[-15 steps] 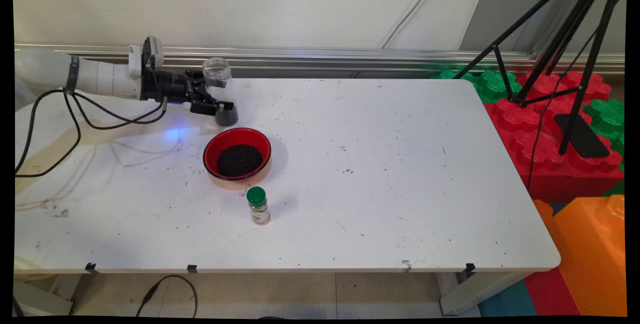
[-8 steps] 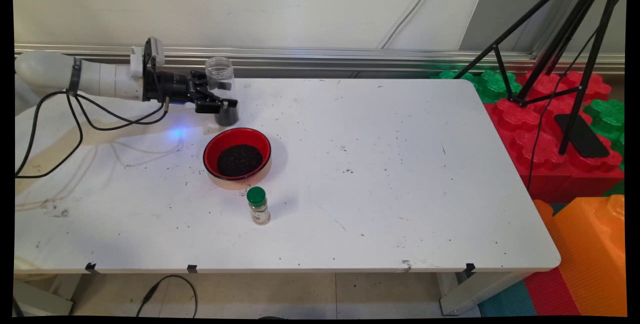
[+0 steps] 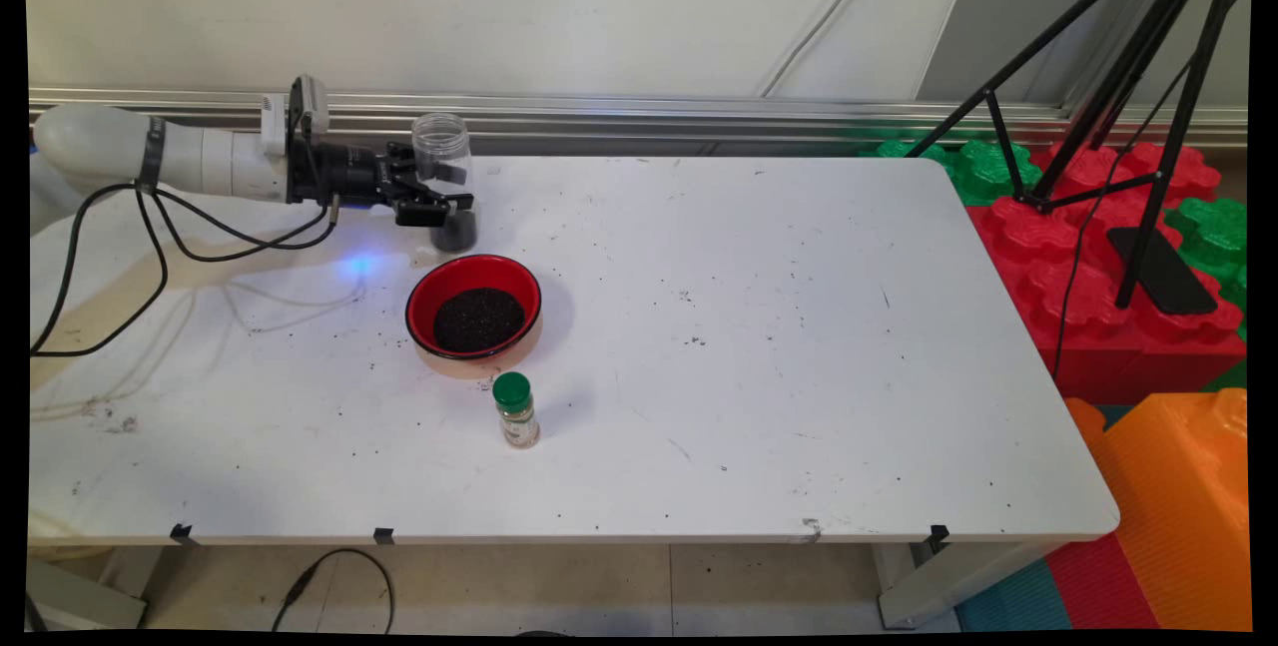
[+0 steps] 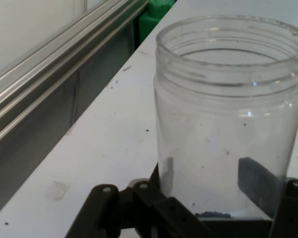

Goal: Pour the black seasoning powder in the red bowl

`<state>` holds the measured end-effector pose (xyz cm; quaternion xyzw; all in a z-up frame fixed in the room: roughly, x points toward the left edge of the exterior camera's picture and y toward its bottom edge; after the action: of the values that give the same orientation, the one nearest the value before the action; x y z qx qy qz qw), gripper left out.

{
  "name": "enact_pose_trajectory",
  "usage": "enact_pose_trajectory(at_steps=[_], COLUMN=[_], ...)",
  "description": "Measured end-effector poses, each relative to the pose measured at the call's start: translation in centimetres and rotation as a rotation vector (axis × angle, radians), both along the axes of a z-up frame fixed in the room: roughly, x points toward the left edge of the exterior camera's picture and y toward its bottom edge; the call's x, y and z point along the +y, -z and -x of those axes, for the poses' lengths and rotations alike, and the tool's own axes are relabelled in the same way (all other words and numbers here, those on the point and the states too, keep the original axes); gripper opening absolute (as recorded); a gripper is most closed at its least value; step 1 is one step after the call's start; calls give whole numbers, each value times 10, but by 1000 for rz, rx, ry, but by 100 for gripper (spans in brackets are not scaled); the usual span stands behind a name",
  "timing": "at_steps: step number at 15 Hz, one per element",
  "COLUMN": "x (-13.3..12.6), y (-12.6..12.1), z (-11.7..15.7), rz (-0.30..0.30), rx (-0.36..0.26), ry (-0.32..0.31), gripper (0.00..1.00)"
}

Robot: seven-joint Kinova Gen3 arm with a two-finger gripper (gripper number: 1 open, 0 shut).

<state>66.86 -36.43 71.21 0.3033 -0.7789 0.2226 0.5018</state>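
A clear, lidless plastic jar (image 3: 440, 152) stands upright at the table's back left with a little dark grain in its bottom. My gripper (image 3: 451, 207) reaches in level from the left and is shut on the jar's lower part. In the hand view the jar (image 4: 228, 114) fills the right half, and one dark finger (image 4: 258, 183) shows through its wall on each side of it, at the gripper (image 4: 213, 178). Just in front of the jar sits a red bowl (image 3: 474, 312) filled with dark grains. A small green-capped spice bottle (image 3: 515, 411) stands nearer the front.
An aluminium rail (image 3: 699, 117) runs along the wall behind the white table (image 3: 799, 326). Black cables (image 3: 150, 247) hang from the arm onto the table's left. Off the right edge stand a black tripod (image 3: 1128, 127) and red, green and orange foam blocks (image 3: 1128, 326).
The jar, tilted a second ago, now stands straight. The gripper has shifted slightly right with it.
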Motion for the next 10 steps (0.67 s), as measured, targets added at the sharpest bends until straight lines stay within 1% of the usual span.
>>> enact_pose_trajectory(at_steps=[4, 10], x=[-1, 2], y=[-2, -12], z=[1, 7], rz=[12, 62], rx=[1, -25], ry=[13, 60], gripper=[0, 0])
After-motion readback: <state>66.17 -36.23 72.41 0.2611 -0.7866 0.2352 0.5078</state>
